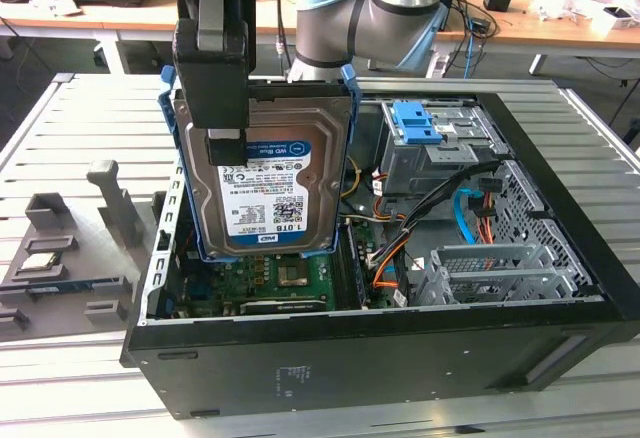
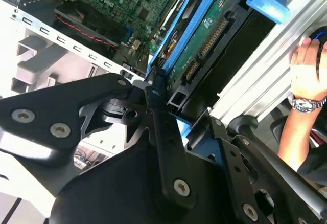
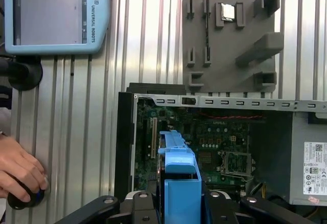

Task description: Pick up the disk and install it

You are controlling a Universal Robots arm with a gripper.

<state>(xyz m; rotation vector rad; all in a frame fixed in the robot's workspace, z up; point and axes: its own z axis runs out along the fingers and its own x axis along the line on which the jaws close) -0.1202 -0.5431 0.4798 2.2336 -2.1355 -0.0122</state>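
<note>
Gripper: black, two-fingered, closed on the upper edge of the disk, which hangs from it label-face out in the exterior view. In the second wrist view the black fingers clamp the blue frame from both sides.

Disk: silver-grey drive with a blue-and-white label, ringed by a blue bracket. Held upright, clear of every surface, suspended directly below the gripper and above the open case. Its green circuit-board side shows in the second wrist view; the bracket's end shows in the first wrist view, between the finger linkages.

Case: black computer case lying on its side, lid off, directly beneath the gripper. Motherboard under the hanging disk. Blue latch on the grey drive cage, beyond the disk toward the exterior view's right. Perforated metal bay with orange cables near it, farther to that side.

Tray: grey moulded holder on the slatted table, beside the case on the exterior view's left, well apart from the gripper; a small square chip sits in one of its pockets.

Pendant: pale blue, with a screen, lying on the table.

Hand: a person's hand resting on a dark knob at the table's edge; a wristwatch is on the wrist.
</note>
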